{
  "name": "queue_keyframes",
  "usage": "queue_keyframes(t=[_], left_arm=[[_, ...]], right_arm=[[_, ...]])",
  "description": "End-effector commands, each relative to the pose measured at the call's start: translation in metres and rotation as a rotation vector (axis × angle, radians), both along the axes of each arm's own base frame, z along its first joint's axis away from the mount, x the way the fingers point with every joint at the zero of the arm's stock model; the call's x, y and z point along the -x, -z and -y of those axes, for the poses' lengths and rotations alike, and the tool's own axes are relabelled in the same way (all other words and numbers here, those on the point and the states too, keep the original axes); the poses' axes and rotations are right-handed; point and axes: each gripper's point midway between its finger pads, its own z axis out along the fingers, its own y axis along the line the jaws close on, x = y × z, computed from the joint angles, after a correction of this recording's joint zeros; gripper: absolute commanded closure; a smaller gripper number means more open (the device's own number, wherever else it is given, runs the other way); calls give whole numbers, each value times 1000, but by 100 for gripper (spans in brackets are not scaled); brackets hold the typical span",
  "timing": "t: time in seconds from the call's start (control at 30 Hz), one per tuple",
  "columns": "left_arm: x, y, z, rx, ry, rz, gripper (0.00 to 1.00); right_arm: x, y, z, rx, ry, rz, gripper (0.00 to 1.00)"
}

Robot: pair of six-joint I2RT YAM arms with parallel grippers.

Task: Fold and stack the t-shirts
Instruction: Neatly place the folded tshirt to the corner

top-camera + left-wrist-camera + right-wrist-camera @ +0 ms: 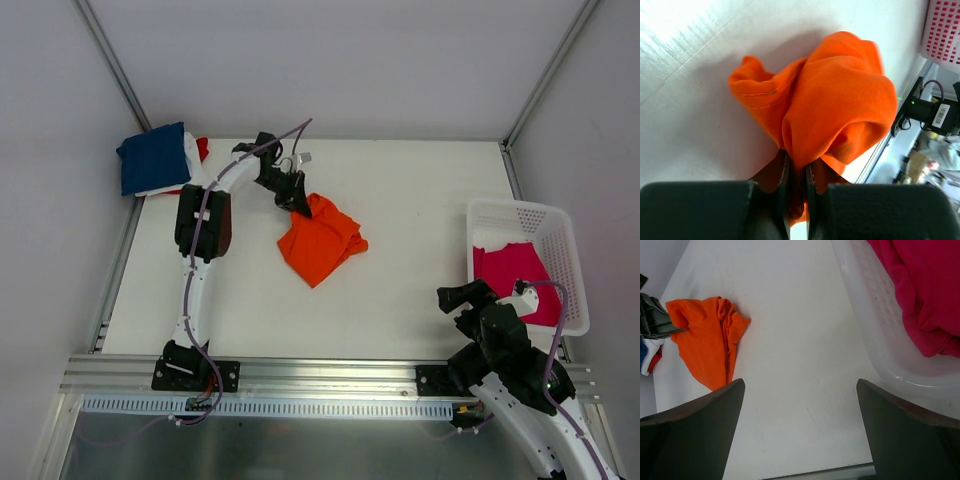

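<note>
A crumpled bright orange t-shirt (320, 242) lies in the middle of the table; it fills the left wrist view (835, 100) and shows at the left of the right wrist view (705, 340). My left gripper (297, 205) is shut on its far edge, cloth pinched between the fingers (782, 175). A folded stack with a navy blue t-shirt (153, 158) on top, white and red beneath, sits at the far left corner. A magenta-pink t-shirt (512, 270) lies in the basket (560, 232), also in the right wrist view (925, 295). My right gripper (462, 298) is open and empty, left of the basket.
The white lattice basket stands at the table's right edge (880, 350). Metal frame posts rise at the back corners, and an aluminium rail (320, 375) runs along the near edge.
</note>
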Motion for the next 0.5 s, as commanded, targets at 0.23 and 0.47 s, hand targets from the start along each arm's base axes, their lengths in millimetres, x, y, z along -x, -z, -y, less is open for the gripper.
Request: queue_keyframes(t=[0.23,0.47], left_arm=[[-33,-159,-46,-56,-155,410,100],[-45,-157,-78,-237,-216,509,100]], right_arm=[[4,-6,-6,-69,-29,39,1],[-2,-9,-16,-65,-59,30,0]])
